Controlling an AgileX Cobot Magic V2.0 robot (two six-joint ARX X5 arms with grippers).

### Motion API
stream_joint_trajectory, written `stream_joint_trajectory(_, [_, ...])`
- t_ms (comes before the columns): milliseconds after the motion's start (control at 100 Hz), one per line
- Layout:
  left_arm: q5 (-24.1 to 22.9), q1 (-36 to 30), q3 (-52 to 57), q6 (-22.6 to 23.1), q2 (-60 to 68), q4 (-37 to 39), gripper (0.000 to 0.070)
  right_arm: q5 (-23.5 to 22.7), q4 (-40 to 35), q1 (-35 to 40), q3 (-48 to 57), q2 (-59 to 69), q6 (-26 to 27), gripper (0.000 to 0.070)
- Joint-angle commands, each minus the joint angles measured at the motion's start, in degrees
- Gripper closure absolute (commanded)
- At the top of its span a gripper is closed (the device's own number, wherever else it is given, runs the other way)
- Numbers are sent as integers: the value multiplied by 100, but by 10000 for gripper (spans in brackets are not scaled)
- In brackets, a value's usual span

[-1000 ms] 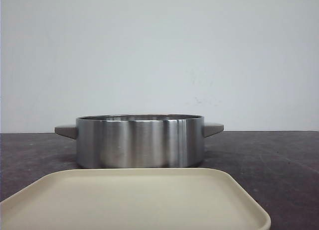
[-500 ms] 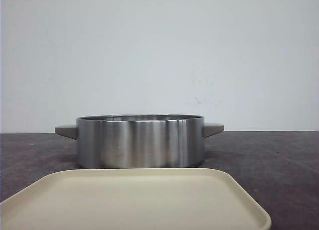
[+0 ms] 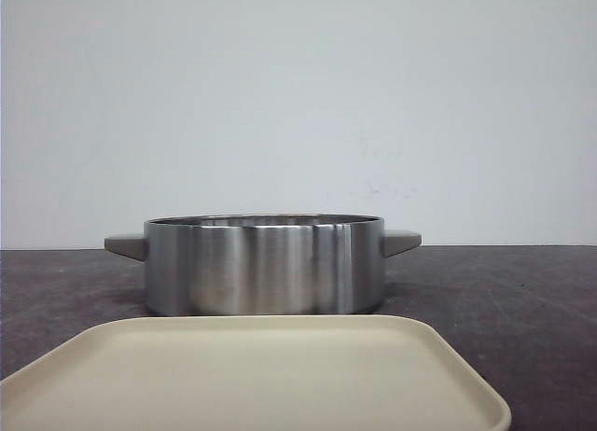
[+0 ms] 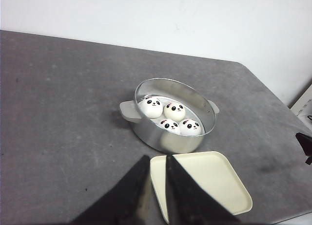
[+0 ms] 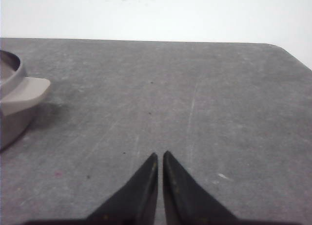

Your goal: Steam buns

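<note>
Four white panda-faced buns lie inside the round steel pot. In the front view the pot's wall hides them. My left gripper hangs high above the near left corner of the cream tray, well short of the pot. Its jaws stand a narrow gap apart and hold nothing. My right gripper is shut and empty over bare table, to the right of the pot's grey handle. Neither gripper shows in the front view.
The cream tray lies bare just in front of the pot, close to its wall. A dark part shows at the table's right edge. The grey table ends at a white wall behind the pot.
</note>
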Motion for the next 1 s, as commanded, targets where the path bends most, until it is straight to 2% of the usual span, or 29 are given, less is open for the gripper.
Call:
stream_joint_trajectory(0, [-7, -33, 125, -2, 4, 68, 684, -173, -39, 15, -26, 0, 9, 689])
stream_joint_trajectory(70, [-7, -33, 125, -2, 4, 68, 684, -293, -9, 15, -26, 0, 17, 689])
stream_joint_trajectory(990, [-7, -37, 125, -2, 4, 68, 684, -262, 94, 57, -26, 0, 15, 689])
